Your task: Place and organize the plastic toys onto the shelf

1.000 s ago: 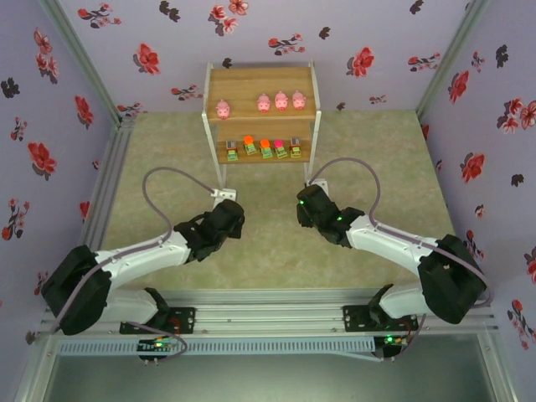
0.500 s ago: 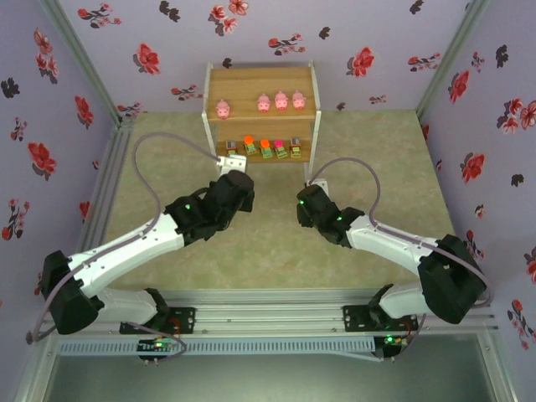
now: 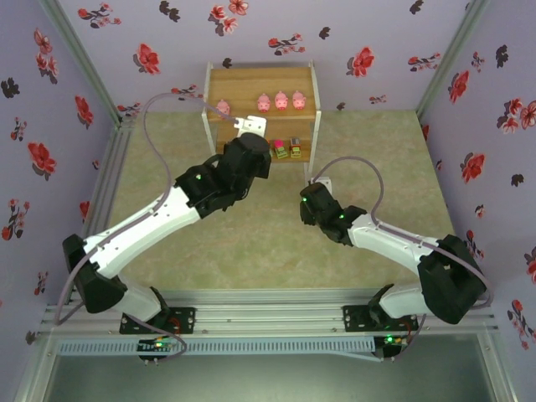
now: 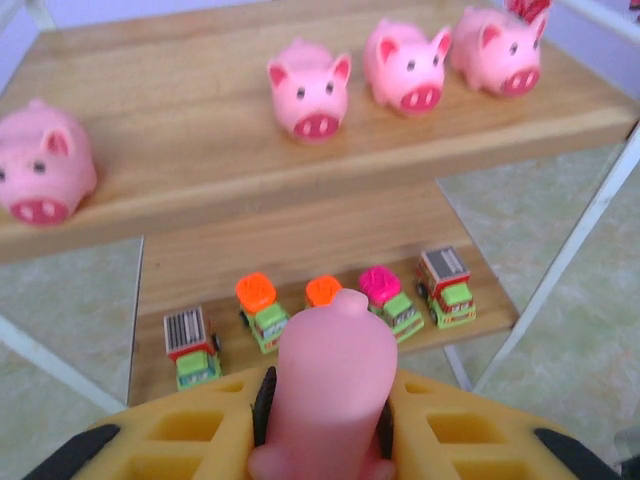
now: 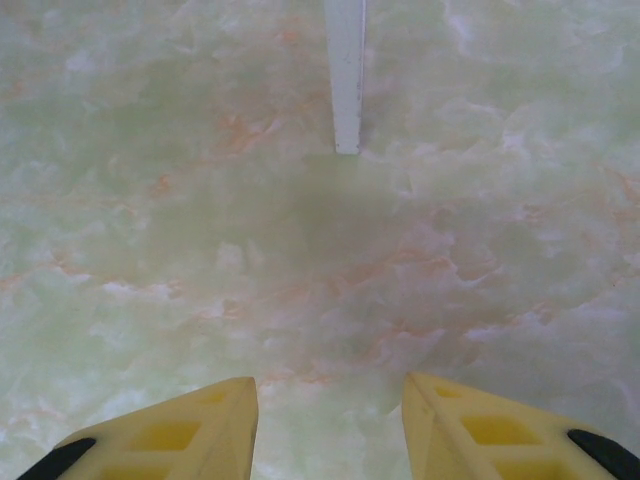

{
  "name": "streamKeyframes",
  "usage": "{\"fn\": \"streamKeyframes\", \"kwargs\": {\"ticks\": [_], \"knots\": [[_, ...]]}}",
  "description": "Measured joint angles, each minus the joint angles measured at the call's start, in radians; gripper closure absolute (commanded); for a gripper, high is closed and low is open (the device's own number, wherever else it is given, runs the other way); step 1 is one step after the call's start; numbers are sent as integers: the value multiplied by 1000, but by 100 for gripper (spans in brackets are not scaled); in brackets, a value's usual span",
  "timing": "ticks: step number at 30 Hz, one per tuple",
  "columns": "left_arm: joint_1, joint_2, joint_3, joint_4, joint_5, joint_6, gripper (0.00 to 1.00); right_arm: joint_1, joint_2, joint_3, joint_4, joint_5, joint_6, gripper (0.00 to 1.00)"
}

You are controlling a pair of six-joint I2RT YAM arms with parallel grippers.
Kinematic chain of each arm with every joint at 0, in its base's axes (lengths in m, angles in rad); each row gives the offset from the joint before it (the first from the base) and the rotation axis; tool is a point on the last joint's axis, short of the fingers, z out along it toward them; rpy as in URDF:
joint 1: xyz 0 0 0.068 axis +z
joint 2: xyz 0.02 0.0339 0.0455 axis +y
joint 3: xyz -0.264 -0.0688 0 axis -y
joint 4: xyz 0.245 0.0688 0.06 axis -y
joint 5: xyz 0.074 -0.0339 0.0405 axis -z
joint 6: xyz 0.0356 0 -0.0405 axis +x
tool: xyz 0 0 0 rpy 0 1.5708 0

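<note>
The shelf (image 3: 251,84) stands at the back of the table, with light wooden boards on a white frame. Several pink pigs (image 4: 310,88) sit in a row on its top board (image 4: 180,130), one of them apart at the left (image 4: 40,165). Several small toy trucks (image 4: 262,308) with green cabs line the lower board. My left gripper (image 4: 325,400) is shut on another pink pig (image 4: 330,370), held in front of the shelf above the lower row. In the top view the left gripper (image 3: 247,155) hides part of that row. My right gripper (image 5: 330,410) is open and empty above the mat.
A white shelf leg (image 5: 345,75) stands ahead of the right gripper (image 3: 308,201). Pale green marbled mat (image 3: 167,151) covers the table, with floral walls on three sides. There is free board between the left pig (image 3: 223,107) and the other pigs (image 3: 281,100).
The left arm has stretched forward from mid-table to the shelf front, carrying the pig. The right arm has hardly moved.
</note>
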Motion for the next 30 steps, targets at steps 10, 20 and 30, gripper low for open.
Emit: {"fn": "streamKeyframes", "kwargs": {"ticks": [10, 20, 30], "knots": [[42, 153, 272, -63, -27, 33, 66, -29, 0, 0, 1, -47, 19, 80], [130, 245, 426, -187, -25, -28, 66, -35, 14, 0, 1, -76, 26, 81], [182, 308, 532, -255, 1, -65, 66, -37, 32, 0, 2, -91, 27, 81]]}}
